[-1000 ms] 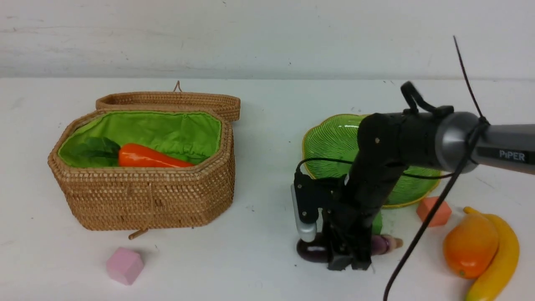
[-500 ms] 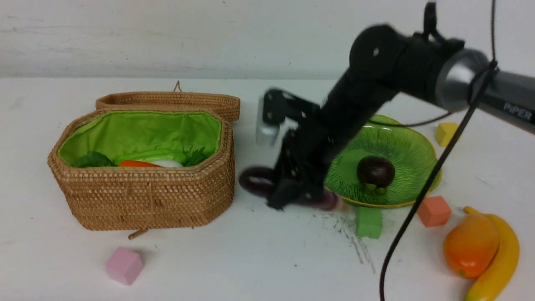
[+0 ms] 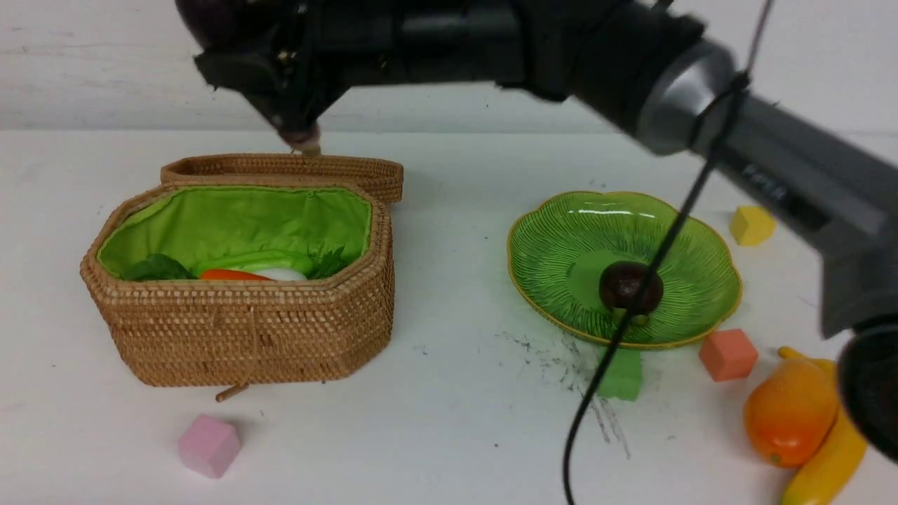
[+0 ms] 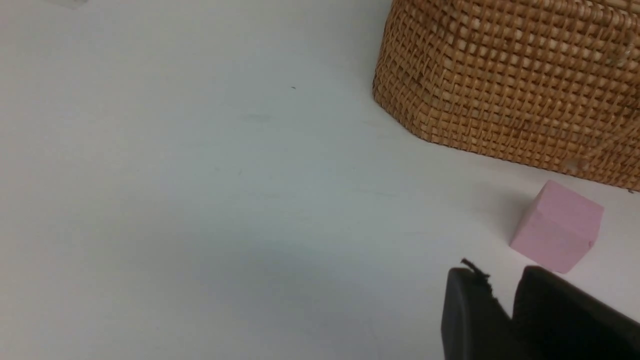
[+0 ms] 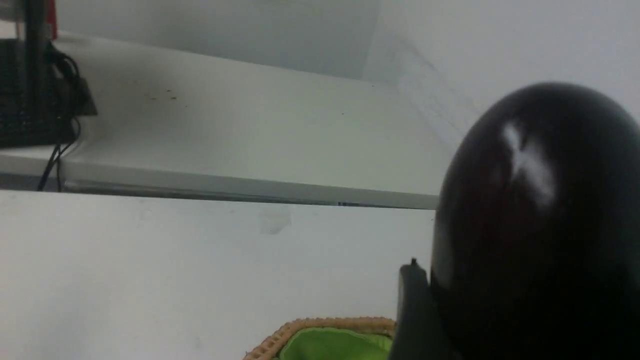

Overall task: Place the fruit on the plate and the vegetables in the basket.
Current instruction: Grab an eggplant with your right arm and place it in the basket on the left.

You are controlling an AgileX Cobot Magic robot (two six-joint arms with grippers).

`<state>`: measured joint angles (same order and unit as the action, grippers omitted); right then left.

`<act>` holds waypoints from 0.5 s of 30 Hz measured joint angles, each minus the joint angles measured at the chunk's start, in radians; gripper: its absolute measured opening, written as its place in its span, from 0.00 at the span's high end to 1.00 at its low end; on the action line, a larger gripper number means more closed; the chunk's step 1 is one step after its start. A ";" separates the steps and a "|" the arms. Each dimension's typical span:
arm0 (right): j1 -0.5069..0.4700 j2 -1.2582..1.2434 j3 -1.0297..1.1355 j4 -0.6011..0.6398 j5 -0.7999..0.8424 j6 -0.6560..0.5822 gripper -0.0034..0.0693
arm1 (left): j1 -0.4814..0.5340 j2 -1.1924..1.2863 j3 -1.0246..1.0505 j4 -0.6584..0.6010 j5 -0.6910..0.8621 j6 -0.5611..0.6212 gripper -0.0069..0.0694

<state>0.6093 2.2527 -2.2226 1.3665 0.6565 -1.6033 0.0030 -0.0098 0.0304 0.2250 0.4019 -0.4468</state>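
The right gripper (image 3: 280,84) is clamped on the eggplant (image 5: 535,225), stem end pointing down, high above the basket's (image 3: 245,330) open lid (image 3: 280,168). Its arm (image 3: 673,84) reaches leftward across the table (image 3: 449,421), passing well above the plate (image 3: 561,231).

Glossy eggplant (image 3: 208,21) cropped at top edge, banana (image 3: 822,461) half behind right arm (image 3: 772,172).

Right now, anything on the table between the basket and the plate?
Nothing. In the front view, the stretch of table between the basket and the plate is bare white surface.
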 joint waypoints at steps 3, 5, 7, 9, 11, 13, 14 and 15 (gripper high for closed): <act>0.023 0.085 0.002 0.029 -0.090 -0.016 0.38 | 0.000 0.000 0.000 0.000 0.000 0.000 0.73; 0.037 0.134 0.004 0.036 -0.160 0.031 0.38 | 0.000 0.000 0.000 0.001 0.000 0.000 0.73; 0.039 0.145 0.005 0.036 -0.176 0.057 0.38 | 0.000 0.000 0.000 0.001 0.000 0.000 0.73; 0.042 0.154 0.006 0.023 -0.187 0.103 0.38 | 0.000 0.000 0.000 0.001 0.000 0.000 0.73; 0.042 0.154 0.006 -0.004 -0.188 0.147 0.38 | 0.000 0.000 0.000 0.001 0.000 0.000 0.73; 0.042 0.154 0.005 -0.042 -0.169 0.203 0.35 | 0.000 0.000 0.000 0.001 0.000 0.000 0.72; 0.042 0.154 0.005 -0.064 -0.158 0.226 0.30 | 0.000 0.000 0.000 0.001 0.000 0.000 0.72; 0.042 0.154 0.005 -0.080 -0.146 0.237 0.26 | 0.000 0.000 0.000 0.001 0.000 0.000 0.72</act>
<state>0.6509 2.4068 -2.2173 1.2863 0.5102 -1.3666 0.0030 -0.0098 0.0304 0.2258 0.4019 -0.4468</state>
